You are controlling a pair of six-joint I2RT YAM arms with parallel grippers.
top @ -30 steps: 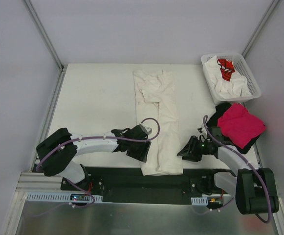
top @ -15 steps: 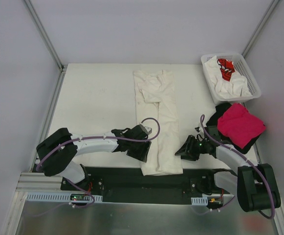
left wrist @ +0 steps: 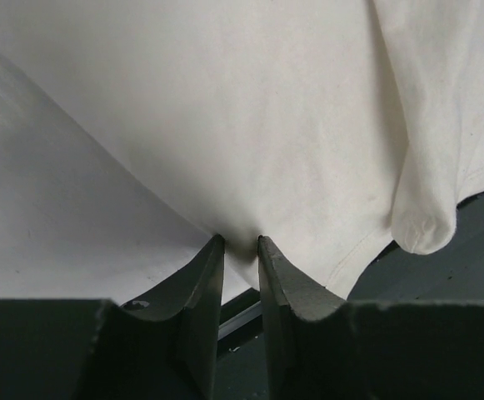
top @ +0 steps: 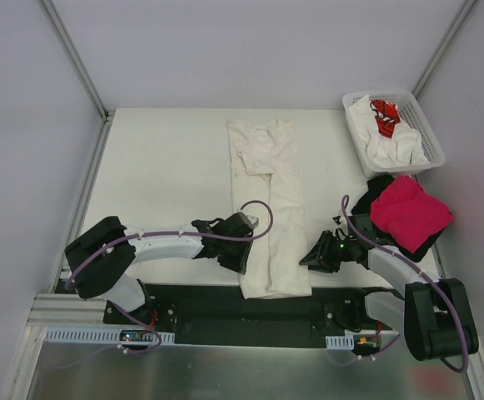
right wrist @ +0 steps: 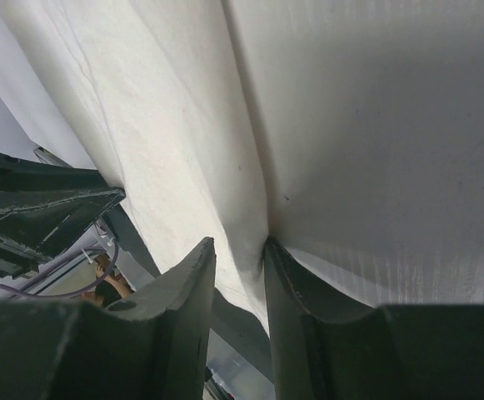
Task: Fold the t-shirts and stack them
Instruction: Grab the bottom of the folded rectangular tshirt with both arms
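Closest to me, the hem end of the cream t-shirt [top: 279, 208] hangs a little past the near edge of the bench [top: 167, 167] and over the black base plate [top: 225, 304] that carries the arms. I take it the shirt lies that close so both arms can reach it without stretching.

The left hand [left wrist: 240, 246] lies low against the shirt's left edge, fingers drawn narrow with a fold of cream cloth nipped between the tips. The right hand [right wrist: 237, 246] mirrors it on the right edge, its fingers likewise closed on a ridge of the cloth. One hand on each side at the same end looks to me like the grip for lifting the hem and carrying it away from the arms, folding the strip across its length.

From there the shirt runs straight up the middle of the bench as a long narrow strip, its sides already turned in. The far end with the sleeves is rumpled.

To the right, beside the right arm, a magenta t-shirt [top: 408, 212] sits folded on a black t-shirt [top: 379, 185]. That seems to be the finished stack, kept clear of the folding space.

Farthest off, in the right corner, the white basket [top: 425, 121] holds crumpled white t-shirts [top: 379, 142] and a red-printed t-shirt [top: 385, 115], apparently waiting their turn.
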